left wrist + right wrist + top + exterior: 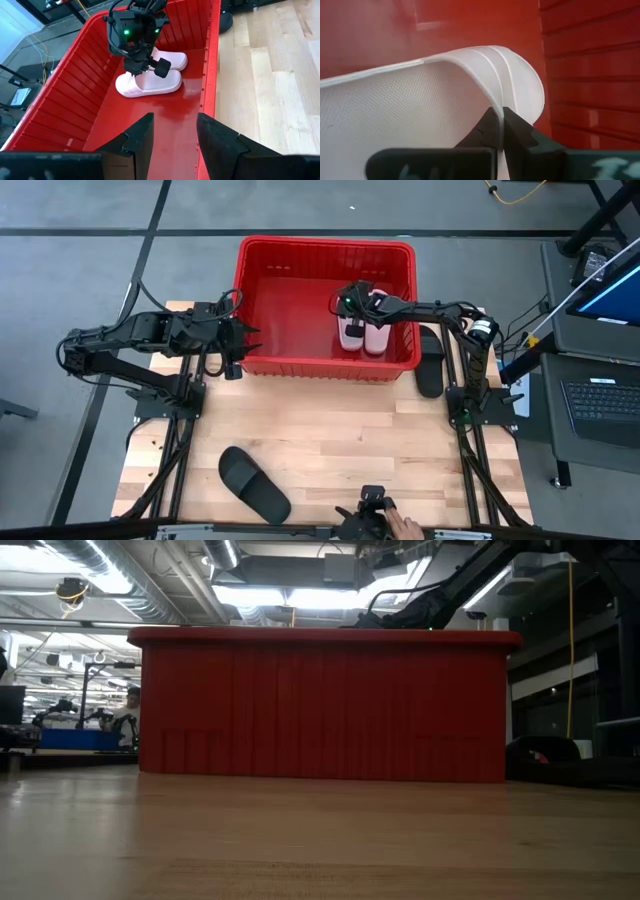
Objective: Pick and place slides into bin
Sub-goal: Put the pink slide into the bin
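red bin, 2 pink slides inside

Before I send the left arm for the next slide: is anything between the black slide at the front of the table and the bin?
Nothing visible: only bare table lies between the black slide and the bin. A person's hand shows at the front edge, off that line.

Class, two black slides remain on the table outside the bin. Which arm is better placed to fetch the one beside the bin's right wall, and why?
Probably the right arm. That black slide lies beside its base, while the left gripper waits at the bin's opposite wall. The right gripper must first release the pink slide.
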Controlling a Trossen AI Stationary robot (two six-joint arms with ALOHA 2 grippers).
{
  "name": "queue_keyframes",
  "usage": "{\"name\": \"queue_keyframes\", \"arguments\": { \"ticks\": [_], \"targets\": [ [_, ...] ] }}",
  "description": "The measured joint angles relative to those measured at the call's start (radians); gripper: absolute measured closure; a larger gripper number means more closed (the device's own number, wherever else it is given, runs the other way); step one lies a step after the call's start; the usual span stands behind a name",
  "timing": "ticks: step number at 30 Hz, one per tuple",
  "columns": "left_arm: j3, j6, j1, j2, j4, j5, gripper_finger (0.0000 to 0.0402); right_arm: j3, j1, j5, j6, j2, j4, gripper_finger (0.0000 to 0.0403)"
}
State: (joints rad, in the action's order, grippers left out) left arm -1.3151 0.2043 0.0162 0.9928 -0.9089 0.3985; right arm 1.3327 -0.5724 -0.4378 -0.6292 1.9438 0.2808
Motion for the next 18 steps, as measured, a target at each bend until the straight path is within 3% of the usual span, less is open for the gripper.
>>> {"name": "queue_keyframes", "arguments": {
  "ticks": [18],
  "targets": [
    [0.0, 0.0, 0.0, 0.0, 0.0, 0.0, 0.0258, 0.0, -0.001, 0.004, 0.061, 0.0, 0.0, 0.0313]
  ]
}}
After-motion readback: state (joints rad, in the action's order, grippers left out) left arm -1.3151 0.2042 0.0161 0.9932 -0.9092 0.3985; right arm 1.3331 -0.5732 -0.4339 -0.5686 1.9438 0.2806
